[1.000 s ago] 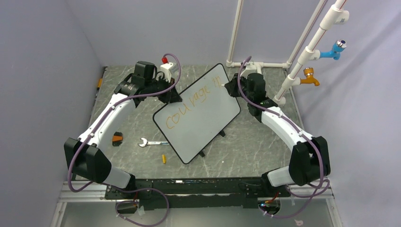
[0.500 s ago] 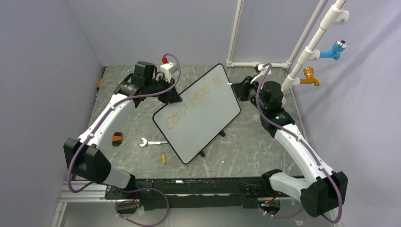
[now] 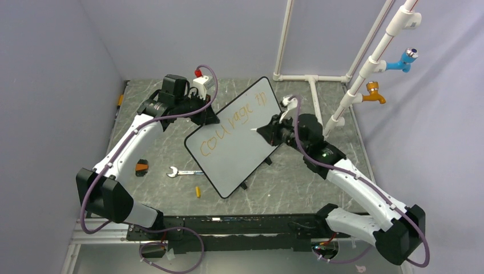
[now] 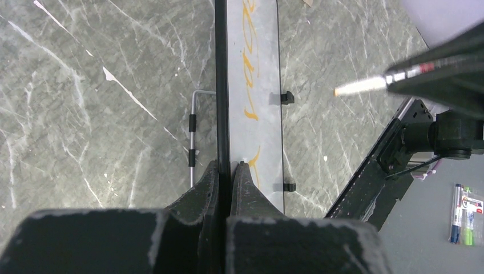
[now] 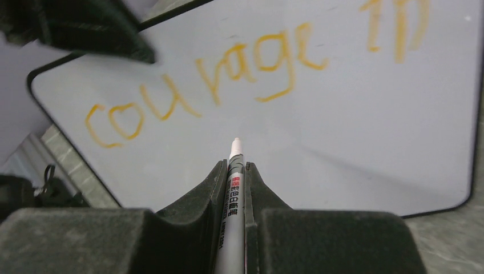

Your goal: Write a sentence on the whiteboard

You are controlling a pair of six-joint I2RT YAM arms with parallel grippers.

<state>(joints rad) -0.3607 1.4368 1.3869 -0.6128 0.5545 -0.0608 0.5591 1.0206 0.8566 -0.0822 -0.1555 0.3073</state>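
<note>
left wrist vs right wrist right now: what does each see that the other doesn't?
Left wrist only: the whiteboard edge-on, the left gripper shut on its rim, a gap between the marker tip and board, spare pens at lower right. Right wrist only: the sentence face-on, "courage" legible, the right gripper shut on the marker. Both: board, orange writing, marker.
</note>
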